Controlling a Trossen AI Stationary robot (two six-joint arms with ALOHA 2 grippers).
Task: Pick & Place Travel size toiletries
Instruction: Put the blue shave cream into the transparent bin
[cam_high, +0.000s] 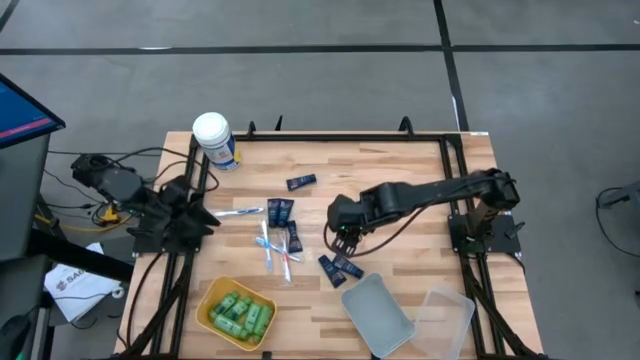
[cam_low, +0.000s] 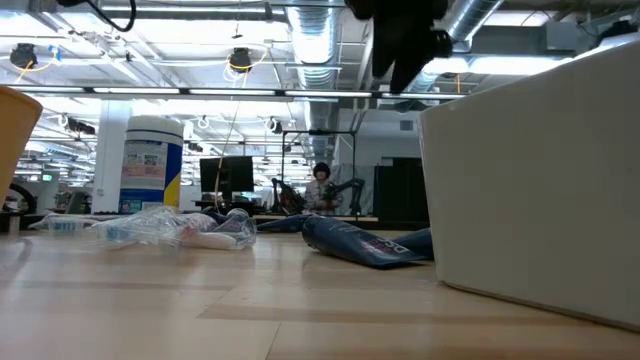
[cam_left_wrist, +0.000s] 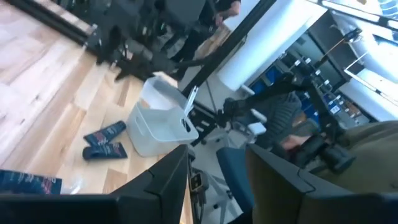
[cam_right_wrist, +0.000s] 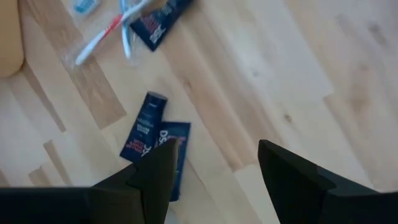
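Note:
Dark navy flat tubes lie flat on the wooden table: a pair (cam_high: 340, 268) near the middle, also in the right wrist view (cam_right_wrist: 152, 140), and others (cam_high: 280, 210) farther left. Thin toothbrush sticks (cam_high: 268, 248) lie among them. Small green bottles (cam_high: 238, 313) fill a yellow bowl. My right gripper (cam_high: 343, 236) hangs open above the table just beyond the pair of tubes (cam_right_wrist: 214, 171), touching nothing. My left gripper (cam_left_wrist: 217, 186) is closing and parked at the table's left edge (cam_high: 185, 215).
A grey-white container (cam_high: 378, 313) and its lid (cam_high: 447, 318) sit near the table's near edge, right of centre. A white-lidded canister (cam_high: 214, 140) stands at the far left corner. The yellow bowl (cam_high: 207, 300) is near the near-left edge. A person (cam_low: 322, 185) shows far behind.

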